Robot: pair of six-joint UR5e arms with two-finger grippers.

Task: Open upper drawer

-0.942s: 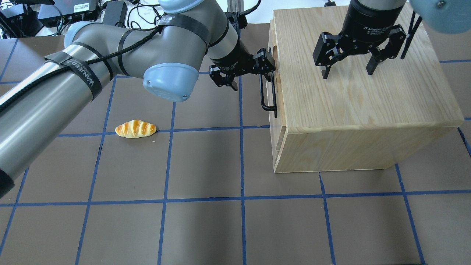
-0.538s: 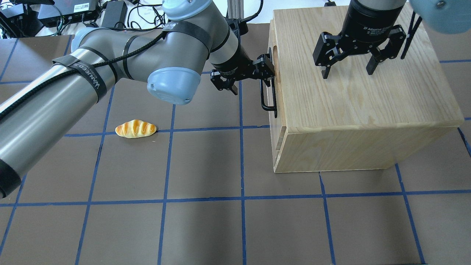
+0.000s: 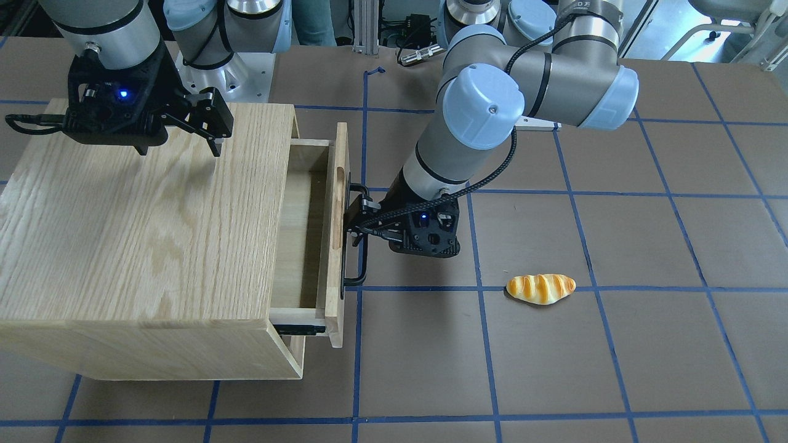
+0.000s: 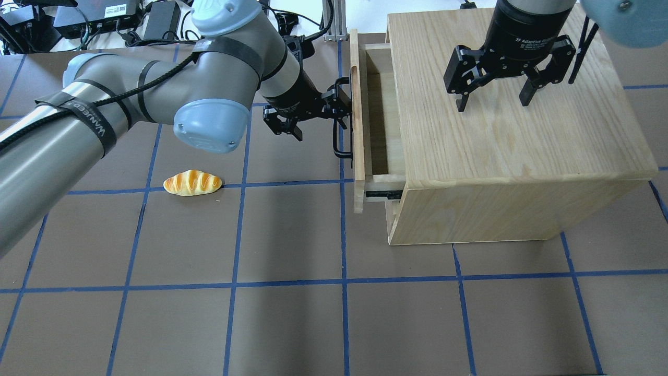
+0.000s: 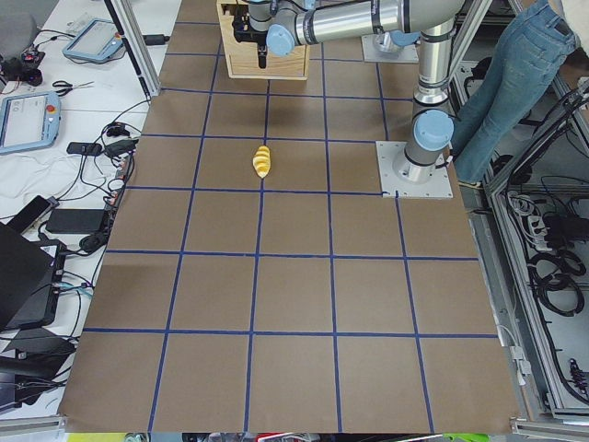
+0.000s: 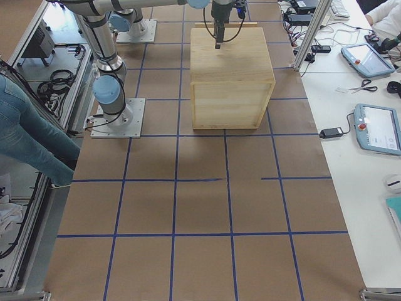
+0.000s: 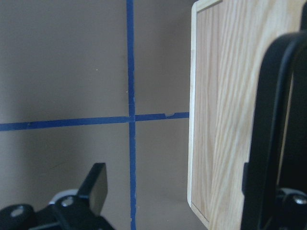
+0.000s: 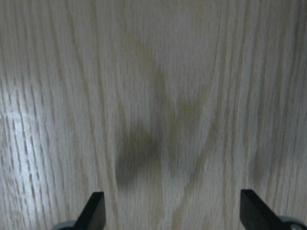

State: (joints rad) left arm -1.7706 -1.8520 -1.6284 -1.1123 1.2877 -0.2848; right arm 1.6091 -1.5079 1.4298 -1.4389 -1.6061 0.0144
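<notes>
Jaws, left gripper (image 4: 319, 124): spread, one finger hooked behind the black bar handle (image 4: 335, 141).
Jaws, right gripper (image 4: 493, 103): spread, hovering above the cabinet (image 4: 511, 146) top.
Table (image 4: 292, 235): brown, blue tape grid; bread roll (image 4: 192, 183) lying loose.
Operator in jeans (image 5: 515, 83): beside the robot base.
Upper drawer (image 4: 358, 156): partly out of the cabinet, bare wood inside.

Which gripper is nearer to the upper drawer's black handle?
Left. The left gripper is right at the handle, in front of the upper drawer; the right gripper hovers above the cabinet top.
</notes>
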